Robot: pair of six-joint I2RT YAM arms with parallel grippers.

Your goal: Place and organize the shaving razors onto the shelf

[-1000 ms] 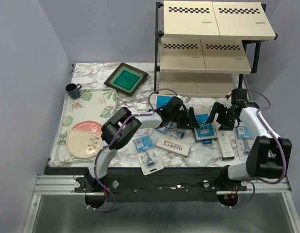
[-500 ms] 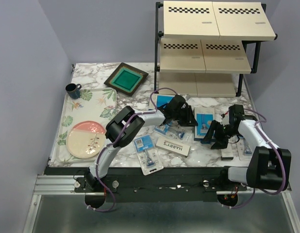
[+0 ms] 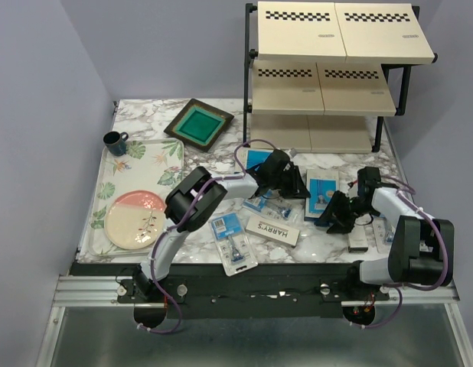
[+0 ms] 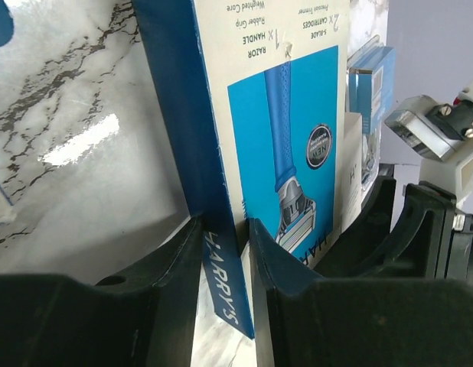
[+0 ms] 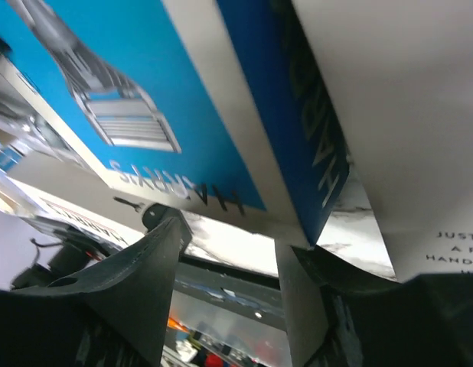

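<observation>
- No pack is on the shelf (image 3: 340, 32) yet: all three boards at the far right show bare in the top view, so the task looks barely begun
- Every razor pack in sight lies on the table (image 3: 148, 115)
  - one dark-blue box (image 3: 322, 189) sits between the two arms, with a second dark-blue box (image 3: 257, 158) to its far left
  - a white box (image 3: 273, 228) lies near the middle and another white box (image 3: 358, 238) at the near right
  - a blister pack (image 3: 233, 238) lies near left of centre, and others are partly hidden by the arms
- Left gripper (image 4: 225, 223): its wrist view shows the fingers pinching the blue spine of the dark-blue box, a contact the top view is too coarse to show
- Right gripper (image 5: 229, 237): its wrist view shows the fingers spread, with the same box's corner between them, close to one finger but not clamped
- Only the top view shows the shelf at all, and that the held box is well apart from it; carrying every pack over looks left to do
</observation>
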